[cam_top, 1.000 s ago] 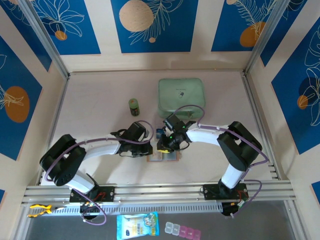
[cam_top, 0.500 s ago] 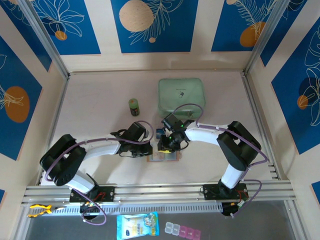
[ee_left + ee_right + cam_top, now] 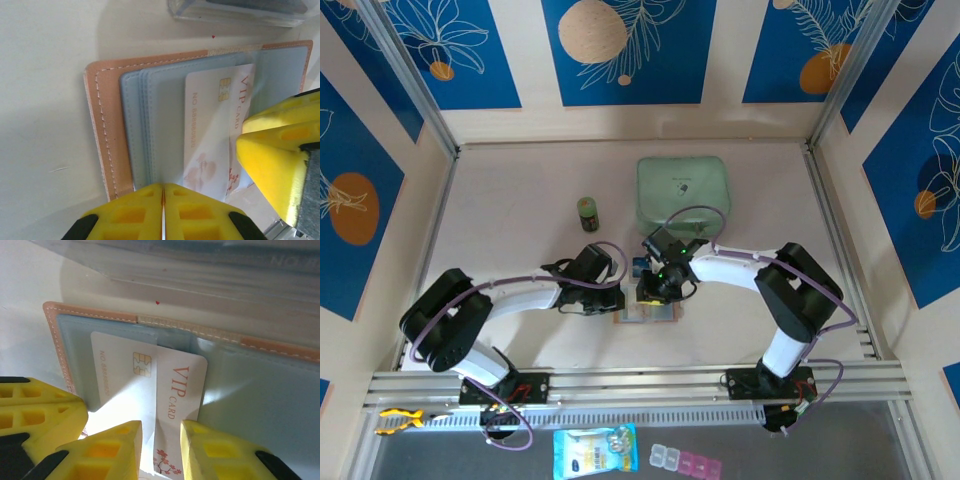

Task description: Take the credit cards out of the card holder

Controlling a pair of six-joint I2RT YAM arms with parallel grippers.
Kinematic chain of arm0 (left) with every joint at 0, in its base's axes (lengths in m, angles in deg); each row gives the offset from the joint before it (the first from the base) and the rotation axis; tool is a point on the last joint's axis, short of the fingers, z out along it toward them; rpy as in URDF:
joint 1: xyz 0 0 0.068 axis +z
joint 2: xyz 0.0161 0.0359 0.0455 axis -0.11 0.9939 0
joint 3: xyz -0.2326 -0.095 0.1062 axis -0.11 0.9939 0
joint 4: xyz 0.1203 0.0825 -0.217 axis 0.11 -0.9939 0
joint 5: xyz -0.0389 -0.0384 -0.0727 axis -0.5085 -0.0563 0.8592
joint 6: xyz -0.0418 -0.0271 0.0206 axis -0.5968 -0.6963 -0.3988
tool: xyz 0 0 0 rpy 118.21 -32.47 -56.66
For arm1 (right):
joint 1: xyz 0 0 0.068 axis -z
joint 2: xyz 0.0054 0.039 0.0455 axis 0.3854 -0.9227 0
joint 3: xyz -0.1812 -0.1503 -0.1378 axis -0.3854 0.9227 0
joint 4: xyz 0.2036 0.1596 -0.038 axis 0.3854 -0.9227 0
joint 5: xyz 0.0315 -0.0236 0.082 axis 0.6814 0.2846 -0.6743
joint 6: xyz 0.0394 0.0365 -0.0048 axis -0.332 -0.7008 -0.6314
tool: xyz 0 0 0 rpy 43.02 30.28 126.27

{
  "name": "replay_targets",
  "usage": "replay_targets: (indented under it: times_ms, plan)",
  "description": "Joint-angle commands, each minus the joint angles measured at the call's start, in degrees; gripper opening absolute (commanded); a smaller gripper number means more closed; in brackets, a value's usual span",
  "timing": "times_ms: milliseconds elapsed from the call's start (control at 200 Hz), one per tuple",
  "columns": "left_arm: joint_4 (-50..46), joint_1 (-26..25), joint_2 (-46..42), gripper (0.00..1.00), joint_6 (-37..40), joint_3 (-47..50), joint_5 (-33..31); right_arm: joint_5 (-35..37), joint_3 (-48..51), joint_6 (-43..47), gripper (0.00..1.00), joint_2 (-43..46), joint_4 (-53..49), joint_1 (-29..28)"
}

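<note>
Your left gripper (image 3: 163,194) is shut tight and holds nothing, with its tips at one edge of the open card holder (image 3: 107,125). The holder lies on the table (image 3: 520,200) between both arms. Your right gripper (image 3: 161,432) stands slightly open over a white credit card (image 3: 175,375) half tucked in a pocket, with no clear pinch. Beyond sit a small jar (image 3: 587,211) and a green case (image 3: 682,190).

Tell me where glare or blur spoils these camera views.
Right wrist: bright glare washes the white card below its chip; left wrist: card holder stitching sharp, near yellow fingers soft; top external: even light, card holder tiny.
</note>
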Motion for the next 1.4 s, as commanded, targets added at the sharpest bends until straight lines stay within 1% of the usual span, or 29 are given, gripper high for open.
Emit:
replay_targets:
  times_ms: [0,355,765,1390]
  plan:
    - [-2.5,0.6,-1.2,0.09,0.7,-1.6,-0.7,1.0,-0.8,0.7,0.27,2.2,-2.1,-0.4]
    - [-2.6,0.6,-1.1,0.09,0.9,-3.8,1.1,0.8,0.0,0.4,0.27,4.2,-1.9,-0.1]
    - [-1.1,0.0,3.0,0.08,1.4,-5.7,2.9,-5.4,5.0,-2.4,0.27,6.1,4.3,2.6]
    - [-2.1,-0.5,5.3,0.06,1.1,-4.9,2.2,-6.2,6.2,-2.3,0.27,4.1,5.5,3.1]
